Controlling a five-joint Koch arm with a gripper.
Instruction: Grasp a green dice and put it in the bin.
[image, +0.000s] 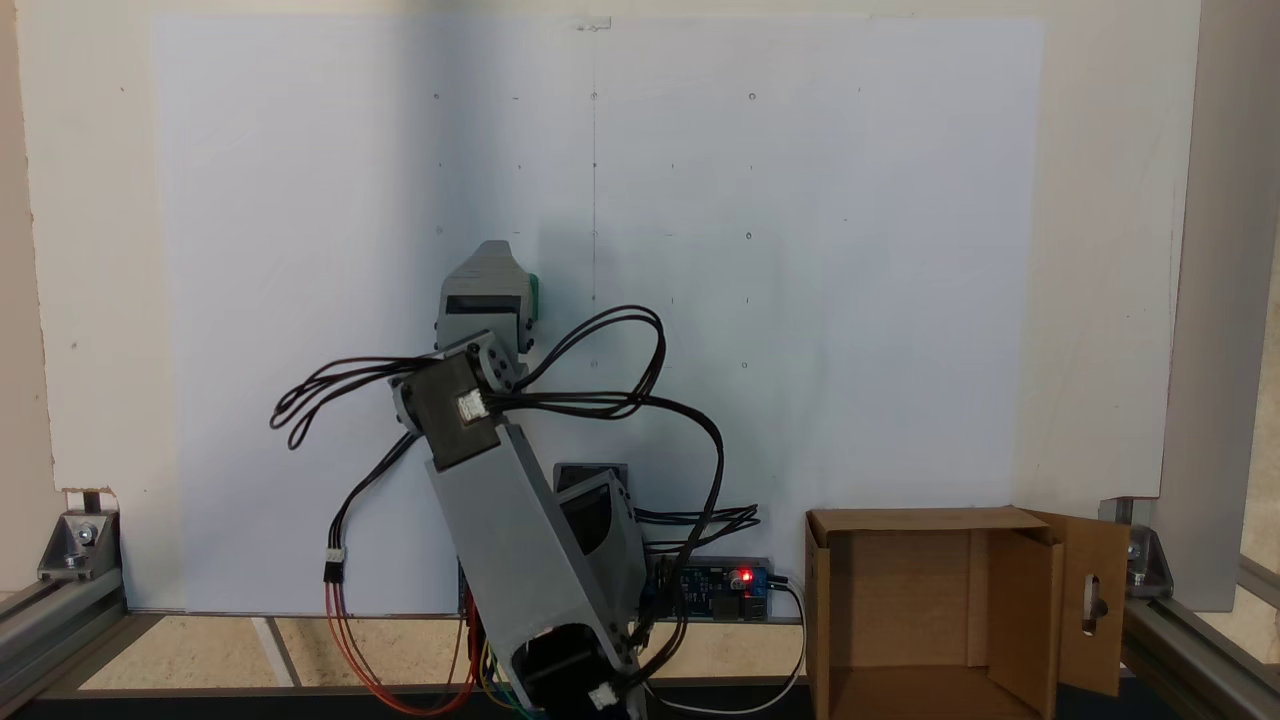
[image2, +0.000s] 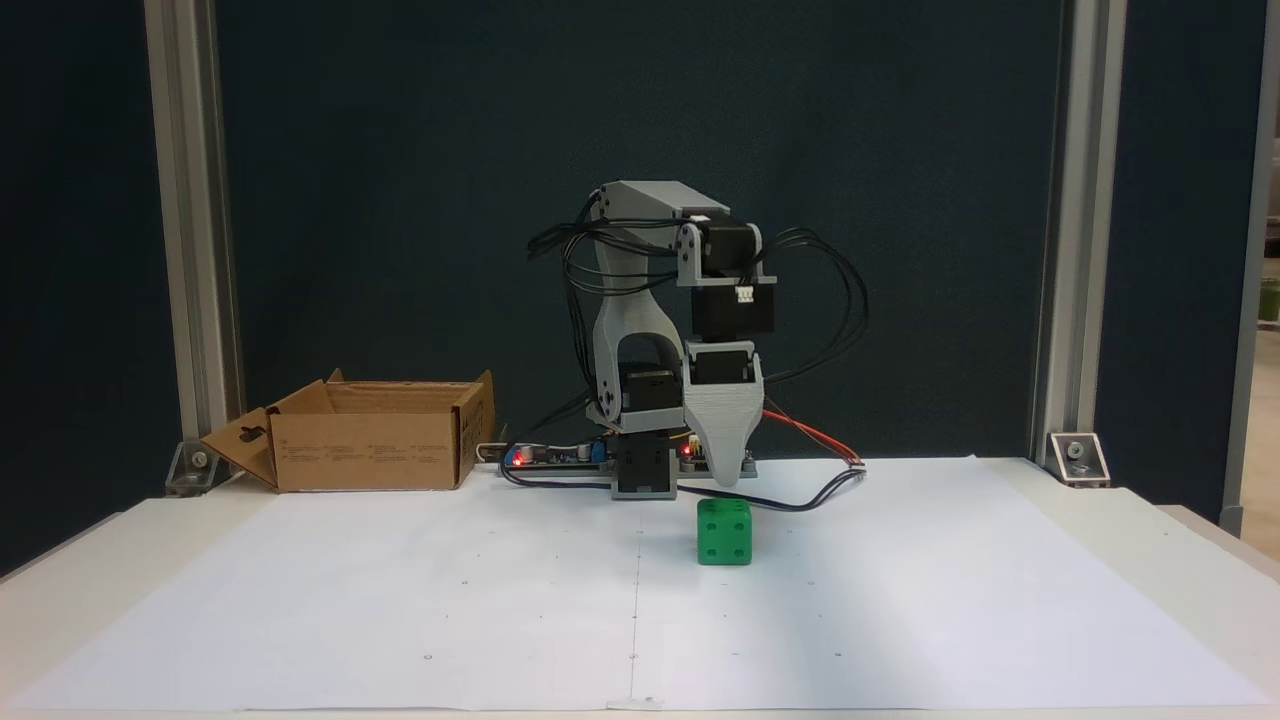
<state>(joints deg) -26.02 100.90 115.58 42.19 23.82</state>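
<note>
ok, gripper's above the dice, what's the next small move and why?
Probably lower straight down. In a fixed view the gripper hangs just above the green dice, which sits on the paper untouched. Whether the jaws are open can't be told, so check that first. The bin comes later.

The green dice (image2: 724, 532) sits flat on the white sheet of the table, square to a fixed view, its front face showing 4 pips; the bin (image2: 370, 446), a brown cardboard box, stands open-topped well apart at the table's rear, one slotted flap (image: 1094, 600) folded outward.
</note>
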